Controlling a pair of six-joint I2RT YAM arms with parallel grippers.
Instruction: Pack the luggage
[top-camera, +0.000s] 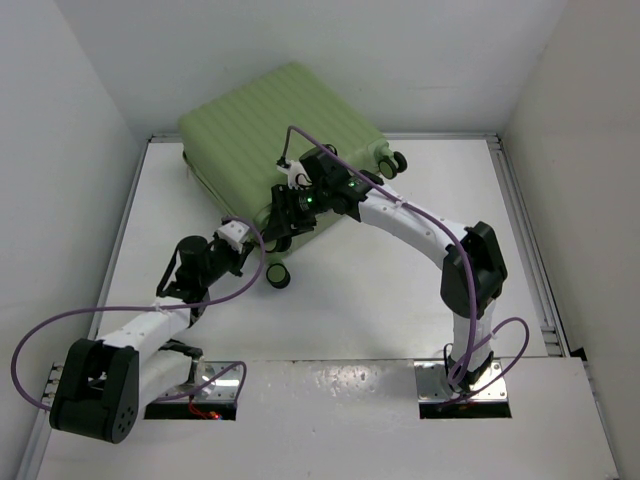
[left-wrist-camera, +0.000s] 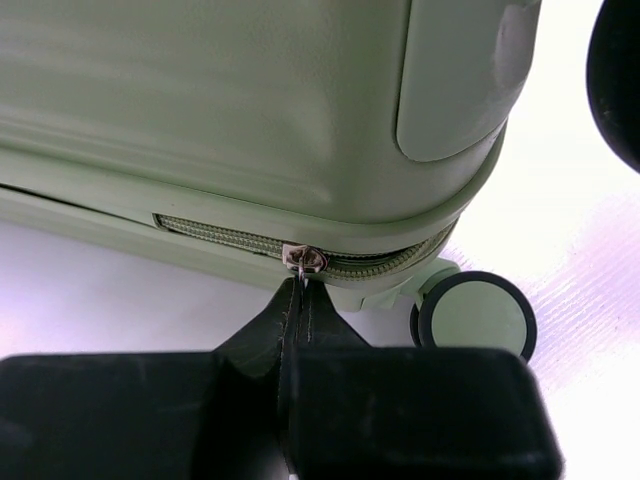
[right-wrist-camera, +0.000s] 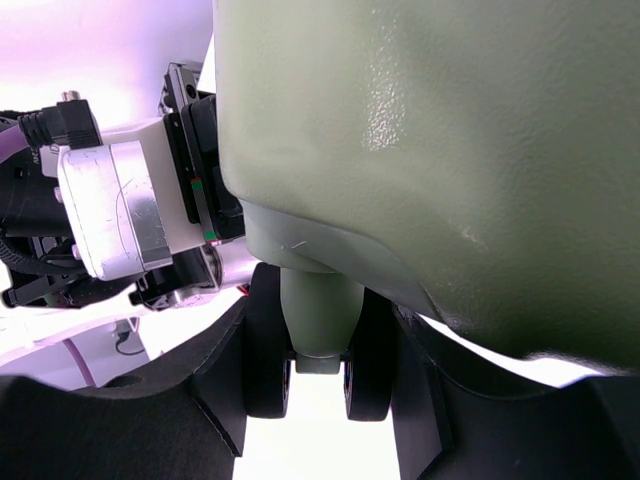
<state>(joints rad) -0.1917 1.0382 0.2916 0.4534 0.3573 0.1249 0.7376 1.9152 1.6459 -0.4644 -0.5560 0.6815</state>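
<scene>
The left gripper (left-wrist-camera: 300, 305) was found clenched on the zipper pull (left-wrist-camera: 304, 260), its fingers (left-wrist-camera: 330, 335) pressed together just below the seam. The right gripper (right-wrist-camera: 320, 335) was seen clamped across a double caster (right-wrist-camera: 318, 305), one finger against each outer wheel face. The luggage (top-camera: 285, 125) was recorded lying flat, shell closed, at the far side of the table (top-camera: 400, 300) against the back wall (top-camera: 420, 60). Another wheel (left-wrist-camera: 475, 315) was noted near the zipper pull.

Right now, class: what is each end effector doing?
Left end effector: closed on the zipper pull.
Right end effector: closed around a suitcase wheel.
</scene>
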